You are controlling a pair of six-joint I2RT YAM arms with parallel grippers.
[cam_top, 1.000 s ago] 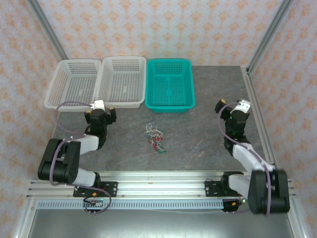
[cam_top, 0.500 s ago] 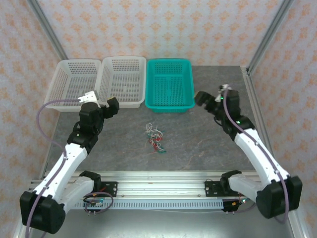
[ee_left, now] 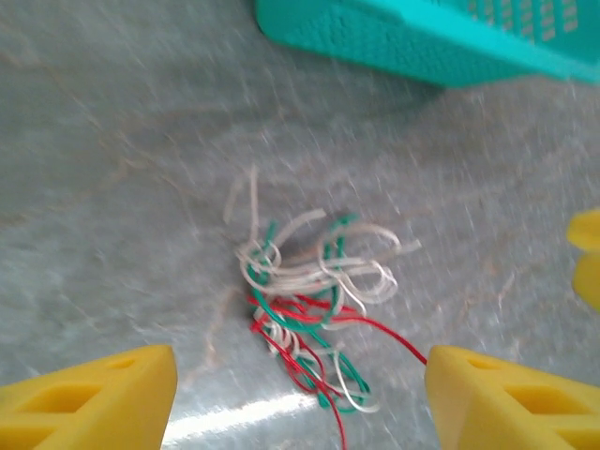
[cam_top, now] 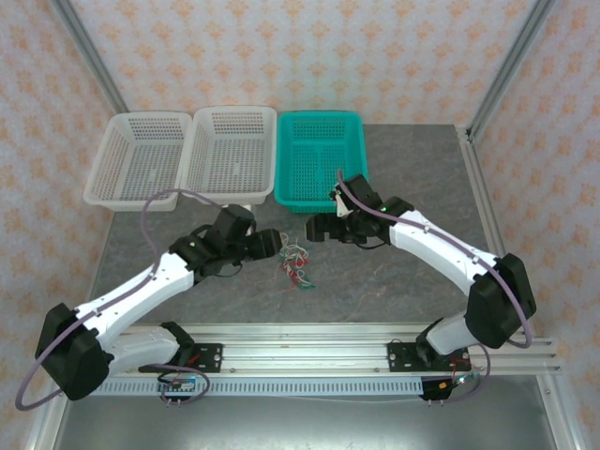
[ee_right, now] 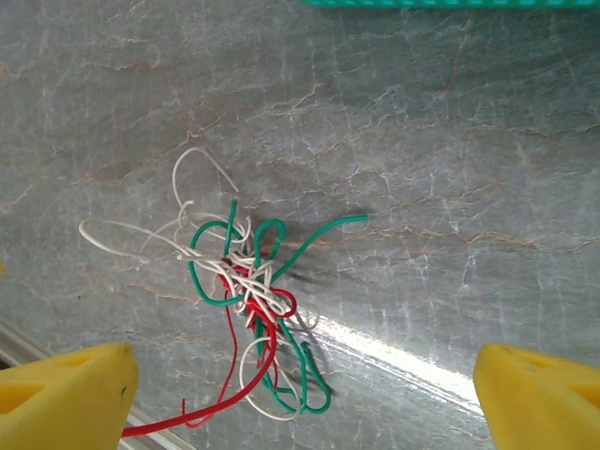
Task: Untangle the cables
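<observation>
The cables (cam_top: 294,262) lie in one tangle of thin red, green and white wires on the grey table, in front of the teal basket. My left gripper (cam_top: 265,244) hovers just left of the tangle and my right gripper (cam_top: 319,228) just above and right of it. In the left wrist view the cables (ee_left: 309,300) lie on the table beyond my left gripper (ee_left: 300,375), whose yellow fingers stand wide apart and hold nothing. The right wrist view shows the cables (ee_right: 248,291) left of centre, with my right gripper (ee_right: 305,375) open and empty.
Two white baskets (cam_top: 141,159) (cam_top: 230,155) and a teal basket (cam_top: 322,159) stand in a row at the back of the table. The teal basket's wall (ee_left: 422,37) is close behind the tangle. An aluminium rail (cam_top: 300,337) runs along the near edge.
Both arms have swung in from the table's sides to the middle and now hover on either side of the cable tangle. The cables have not moved.
</observation>
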